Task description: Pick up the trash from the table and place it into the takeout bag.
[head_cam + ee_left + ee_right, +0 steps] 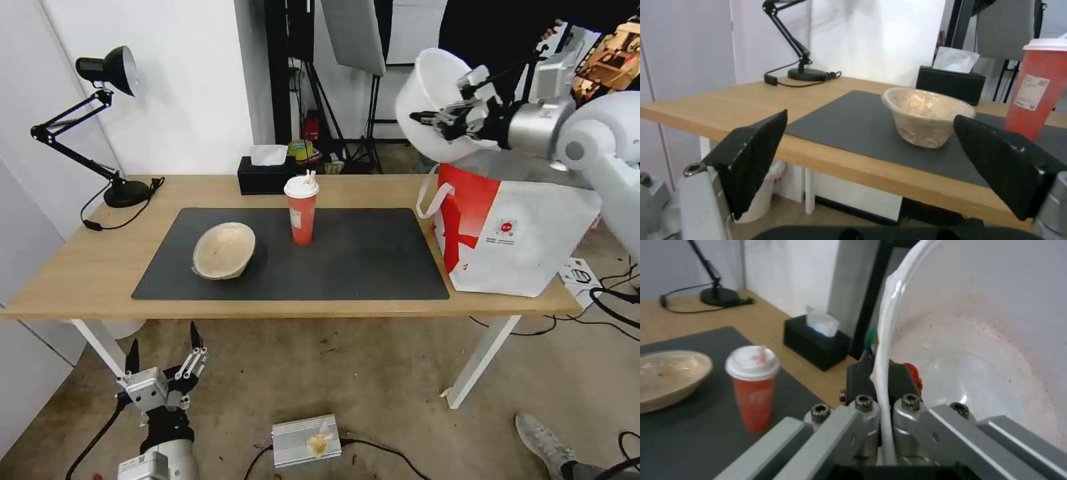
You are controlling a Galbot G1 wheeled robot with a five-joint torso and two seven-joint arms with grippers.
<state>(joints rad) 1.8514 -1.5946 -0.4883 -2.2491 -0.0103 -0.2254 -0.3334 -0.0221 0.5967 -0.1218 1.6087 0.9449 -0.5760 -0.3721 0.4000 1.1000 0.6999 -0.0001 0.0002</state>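
Nearest the head camera, at about 7 o'clock below the table's front edge, the left gripper (pixel 163 353) hangs parked with its dark flat fingers (pixel 751 156) spread well apart and holding nothing. On the table (pixel 87 267), a light-wood top on white legs, a matte dark grey mat (pixel 360 260) carries the beige lidded paper bowl (pixel 224 250), sitting on its base with its clear lid facing up, and the red paper cup (pixel 302 212), upright, its long axis vertical under a white lid. At 2 o'clock the right gripper (pixel 445 119) is raised above the takeout bag (pixel 520 233), fingers (pixel 902 380) clamped on the rim of the white round plastic bowl (pixel 433 100). The glossy bowl is tilted on edge, its mouth facing away from the table; red specks stain its inside. The white and red bag stands at the table's right end. A black tissue box (pixel 265 175) sits at 12 o'clock behind the cup.
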